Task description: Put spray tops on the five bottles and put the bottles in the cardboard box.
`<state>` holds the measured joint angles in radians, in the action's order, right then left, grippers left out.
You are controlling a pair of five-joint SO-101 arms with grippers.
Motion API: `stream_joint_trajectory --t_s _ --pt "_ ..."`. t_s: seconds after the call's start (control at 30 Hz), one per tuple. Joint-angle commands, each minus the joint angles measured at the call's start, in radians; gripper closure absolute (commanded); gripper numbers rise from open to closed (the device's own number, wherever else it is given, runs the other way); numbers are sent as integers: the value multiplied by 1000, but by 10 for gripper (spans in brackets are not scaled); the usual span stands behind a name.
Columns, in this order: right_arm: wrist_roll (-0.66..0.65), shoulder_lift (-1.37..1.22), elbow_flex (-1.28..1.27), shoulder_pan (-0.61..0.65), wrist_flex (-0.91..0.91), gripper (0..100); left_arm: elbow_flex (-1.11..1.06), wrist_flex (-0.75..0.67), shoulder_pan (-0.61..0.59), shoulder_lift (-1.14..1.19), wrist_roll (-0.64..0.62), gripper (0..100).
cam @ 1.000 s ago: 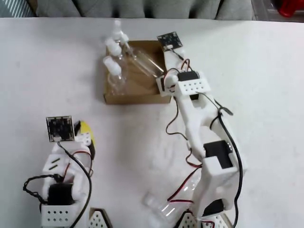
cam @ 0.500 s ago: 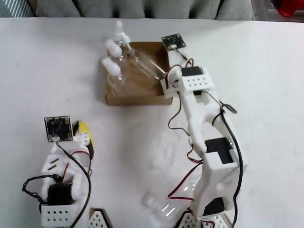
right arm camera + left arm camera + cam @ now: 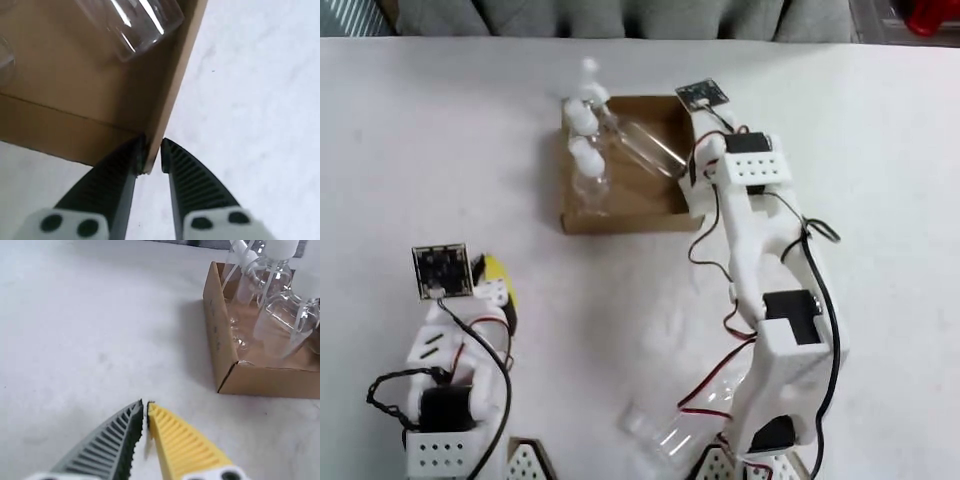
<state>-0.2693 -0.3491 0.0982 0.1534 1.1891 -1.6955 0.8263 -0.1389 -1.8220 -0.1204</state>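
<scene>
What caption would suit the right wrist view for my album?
Right gripper pinching the cardboard box wall, a clear bottle lying inside.

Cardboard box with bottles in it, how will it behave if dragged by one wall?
The brown cardboard box probably slides easily: the white table looks smooth and the clear plastic bottles seem empty, so light. The right hand grips one thin wall near a corner, so the box may pivot or the wall flex. The standing bottles could tip.

white table [image 3: 440, 140] | grey upholstery [image 3: 620, 15] along far edge | red object [image 3: 932, 15] at far corner
</scene>
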Motion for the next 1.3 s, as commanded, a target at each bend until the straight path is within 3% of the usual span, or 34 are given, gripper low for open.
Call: stream_joint_trajectory --t_s 0.0,0.3,0.87,1.1,1.27 --pt "-14 64 21 -24 59 983 3 -40 -8 -7 11 977" --pt "-23 219 -161 -24 58 983 3 -40 -12 -7 11 977" --pt "-292 386 -405 -131 -5 978 3 -37 -12 -7 11 977" --pt "-284 386 -399 -131 1 805 3 -37 -12 -7 11 977" --pt "-284 387 -348 -133 19 801 3 -37 -12 -7 11 977"
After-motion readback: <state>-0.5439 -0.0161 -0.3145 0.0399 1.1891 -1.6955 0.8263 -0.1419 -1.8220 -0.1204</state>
